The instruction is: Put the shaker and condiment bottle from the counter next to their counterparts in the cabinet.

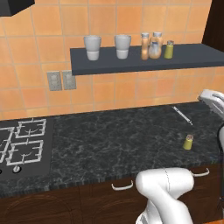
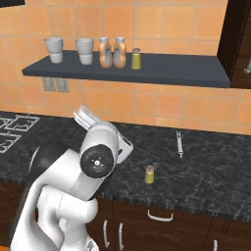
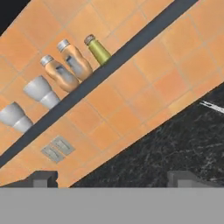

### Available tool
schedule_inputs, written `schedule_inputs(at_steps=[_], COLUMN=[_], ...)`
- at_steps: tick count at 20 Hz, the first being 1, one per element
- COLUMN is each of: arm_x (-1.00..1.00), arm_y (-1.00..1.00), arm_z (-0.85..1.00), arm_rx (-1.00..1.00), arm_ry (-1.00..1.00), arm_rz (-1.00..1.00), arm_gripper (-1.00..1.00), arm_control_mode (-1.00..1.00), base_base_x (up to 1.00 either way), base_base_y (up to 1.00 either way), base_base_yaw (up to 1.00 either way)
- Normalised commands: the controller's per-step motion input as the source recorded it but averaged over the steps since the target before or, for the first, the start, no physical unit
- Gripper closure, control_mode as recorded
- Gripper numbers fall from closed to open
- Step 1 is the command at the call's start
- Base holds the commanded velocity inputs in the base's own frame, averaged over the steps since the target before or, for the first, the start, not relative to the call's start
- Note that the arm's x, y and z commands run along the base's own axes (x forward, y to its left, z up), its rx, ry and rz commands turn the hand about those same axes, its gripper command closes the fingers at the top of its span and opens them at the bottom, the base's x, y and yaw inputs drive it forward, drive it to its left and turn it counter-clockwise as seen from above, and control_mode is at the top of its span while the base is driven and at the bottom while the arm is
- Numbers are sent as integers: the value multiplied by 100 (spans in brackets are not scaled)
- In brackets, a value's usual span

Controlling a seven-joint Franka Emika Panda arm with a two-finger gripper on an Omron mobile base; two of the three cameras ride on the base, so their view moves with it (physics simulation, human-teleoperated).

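Right now your arm (image 2: 98, 157) is folding up over the counter's (image 1: 113, 135) front edge, elbow low by the drawers (image 2: 162, 220), with the hand tilting up toward the wall. In the hand view the camera is rolling, so the shelf (image 3: 131, 48) is running diagonally across the tiles. You are seeing the 2 fingertips (image 3: 41, 178) sitting far apart at the bottom of that view, so the gripper (image 3: 113, 179) is spread wide and gripping nothing.

You are looking at 1 shaker (image 1: 188, 142) standing upright on the counter, near the front edge, well to the right of the stove (image 1: 22, 146). From the right base view it is sitting to the right of the arm and lower than the hand, well apart from it. A thin pale utensil (image 1: 181, 115) is lying behind it, closer to the wall.

On the shelf you are seeing, left to right, 2 grey cups (image 1: 92, 47), 2 matching orange bottles side by side, then a 2nd shaker (image 1: 169, 49) just beside them. In the hand view these bottles (image 3: 65, 65) are showing at upper left, far above the fingertips.

2 wall outlets (image 1: 61, 80) are sitting under the shelf's left end.
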Motion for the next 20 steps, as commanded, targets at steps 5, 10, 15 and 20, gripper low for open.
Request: schedule_inputs(at_steps=[5,10,15,20], arm_x=[-13,-8,0,0], arm_y=[-29,-32,-20,-3], arm_z=[-44,-100,-60,0], arm_rx=[2,-8,-9,7], arm_ry=[-1,-1,-3,34], arm_rz=[35,54,46,-30], arm_gripper=[-100,-100,-100,-100], arm_control_mode=[-100,-100,-100,-100], base_base_x=[0,0,0,0], base_base_y=[0,0,0,0], base_base_yaw=[0,0,0,0])
